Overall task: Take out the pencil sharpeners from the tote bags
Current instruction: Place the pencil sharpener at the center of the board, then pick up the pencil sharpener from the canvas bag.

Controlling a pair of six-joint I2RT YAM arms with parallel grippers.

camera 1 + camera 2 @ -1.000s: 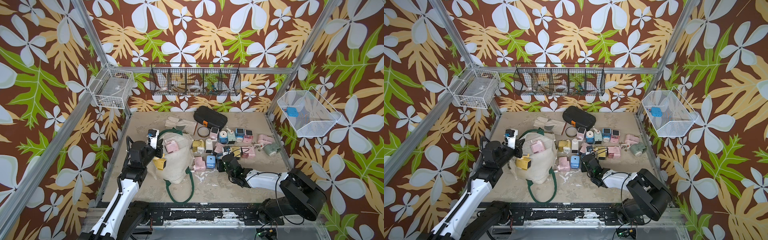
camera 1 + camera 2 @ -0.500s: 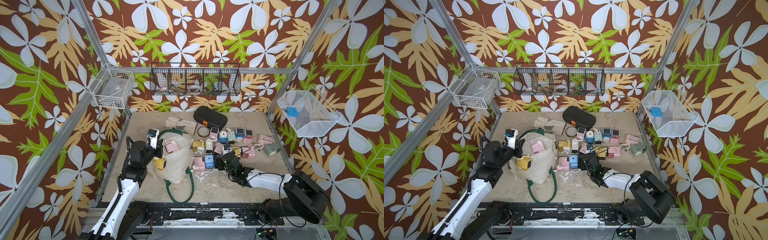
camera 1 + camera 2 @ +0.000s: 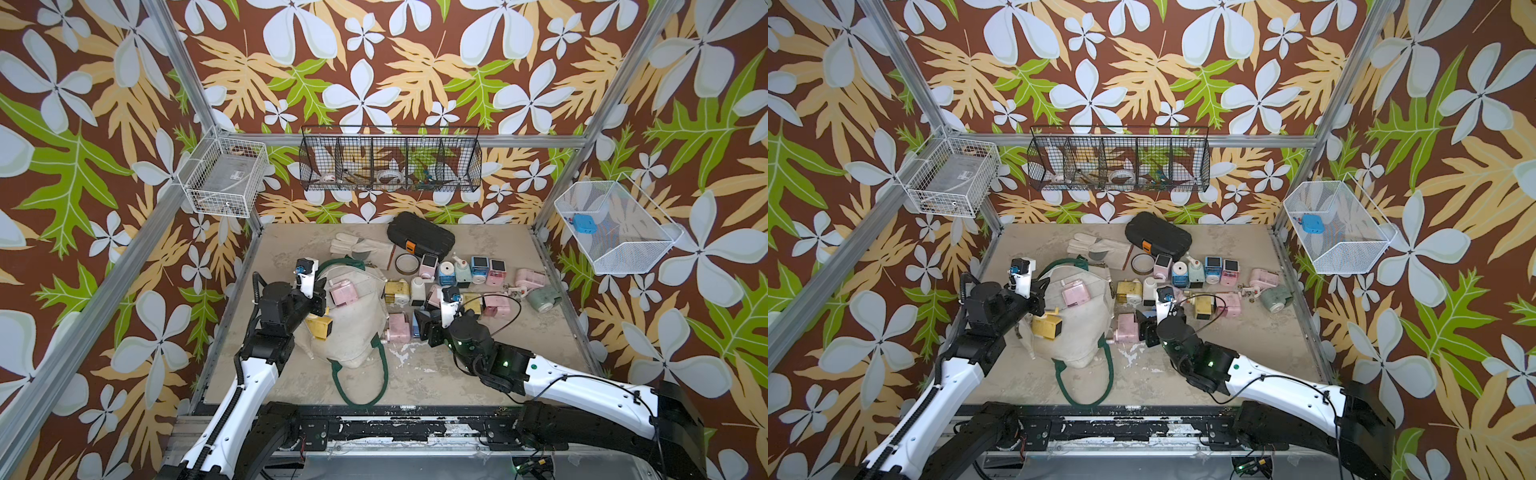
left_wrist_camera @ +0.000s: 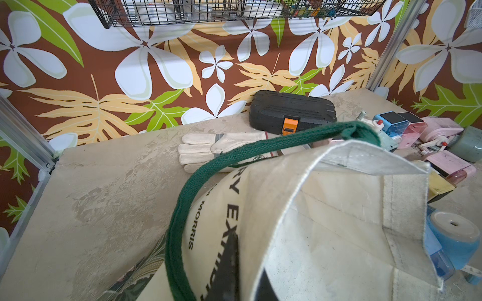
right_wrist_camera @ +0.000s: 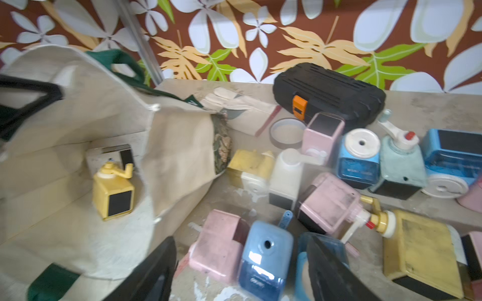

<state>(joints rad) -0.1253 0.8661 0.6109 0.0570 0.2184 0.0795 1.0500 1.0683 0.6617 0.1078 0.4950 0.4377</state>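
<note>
Left gripper (image 3: 321,299): closed on the raised rim of the tote bag (image 3: 357,332). In the left wrist view you see two black fingers (image 4: 227,268) pinching the cream cloth.
Right gripper (image 5: 241,250): jaws wide apart, low over the surface (image 3: 424,374), holding nothing you can make out.
Nearest sharpener: a blue sharpener (image 5: 263,258) stands between the right gripper's jaws. The blur keeps you from telling whether either finger touches it.
In the bag: you can count two, a pink sharpener (image 3: 344,292) just beside the left gripper and a yellow sharpener (image 3: 321,326) nearer the arm. Both are well apart from the right gripper.
On the surface: fourteen countable in both top views, in a pile of sharpeners (image 3: 497,305) between the bag and the right wall. The right arm covers part of it.
Bags: one.
Other things: one black case (image 3: 420,240), one glove (image 3: 361,249) and one tape roll (image 3: 406,263), all at the back.
</note>
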